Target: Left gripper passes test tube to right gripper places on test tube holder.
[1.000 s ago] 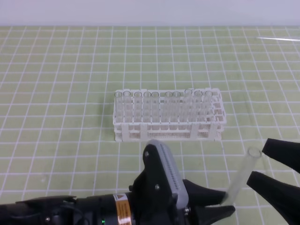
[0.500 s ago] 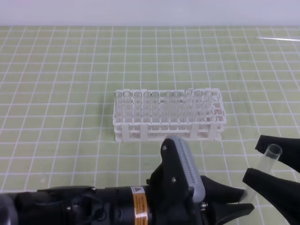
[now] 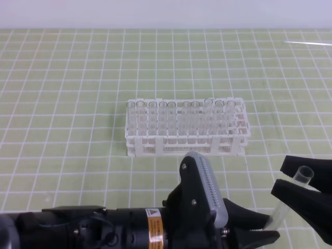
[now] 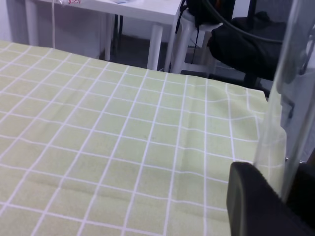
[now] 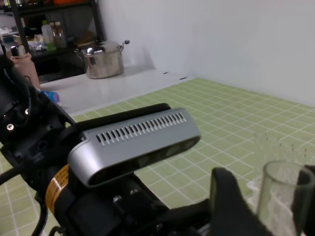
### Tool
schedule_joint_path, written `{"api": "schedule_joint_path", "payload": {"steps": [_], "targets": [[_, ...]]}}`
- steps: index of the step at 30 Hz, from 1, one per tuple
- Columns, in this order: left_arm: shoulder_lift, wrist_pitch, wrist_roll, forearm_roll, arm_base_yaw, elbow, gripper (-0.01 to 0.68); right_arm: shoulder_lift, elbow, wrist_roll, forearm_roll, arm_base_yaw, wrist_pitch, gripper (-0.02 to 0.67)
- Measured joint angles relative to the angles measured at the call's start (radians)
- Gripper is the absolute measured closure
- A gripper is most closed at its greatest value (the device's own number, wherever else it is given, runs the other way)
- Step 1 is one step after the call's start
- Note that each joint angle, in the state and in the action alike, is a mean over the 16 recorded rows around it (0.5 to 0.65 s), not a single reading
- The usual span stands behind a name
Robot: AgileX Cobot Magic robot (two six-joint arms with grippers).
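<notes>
Over the last second the left gripper [image 3: 262, 231] slides rightward along the bottom edge of the high view, carrying the test tube [image 3: 289, 198] with it toward the right gripper [image 3: 290, 180]. The tube, a second ago leaning clear of the right-hand fingers, now stands between them, its open rim just under the upper finger. The right gripper's fingers draw closer about the glass.

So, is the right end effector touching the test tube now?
Not touching yet. In the exterior high view the right end effector has fingers still open on both sides of the test tube.
</notes>
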Motion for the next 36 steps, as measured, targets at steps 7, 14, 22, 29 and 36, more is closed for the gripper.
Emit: {"api": "schedule_joint_path", "payload": {"steps": [7, 14, 22, 29, 36], "targets": [[0.0, -0.001, -0.004, 0.001, 0.0, 0.0, 0.665, 0.0, 0.0, -0.005, 0.0, 0.0, 0.001, 0.63], [0.001, 0.001, -0.005, -0.011, 0.0, 0.0, 0.665, 0.0, 0.0, -0.008, 0.001, 0.0, 0.002, 0.637], [0.001, 0.002, -0.006, -0.036, 0.0, 0.0, 0.659, 0.0, 0.0, -0.012, 0.004, 0.0, 0.006, 0.639], [0.001, 0.018, -0.011, -0.048, -0.001, 0.0, 0.646, 0.0, -0.001, -0.021, 0.006, 0.0, 0.009, 0.639], [-0.007, 0.04, -0.015, -0.052, 0.0, 0.0, 0.633, 0.0, -0.002, -0.049, 0.005, 0.0, -0.032, 0.639]]}}
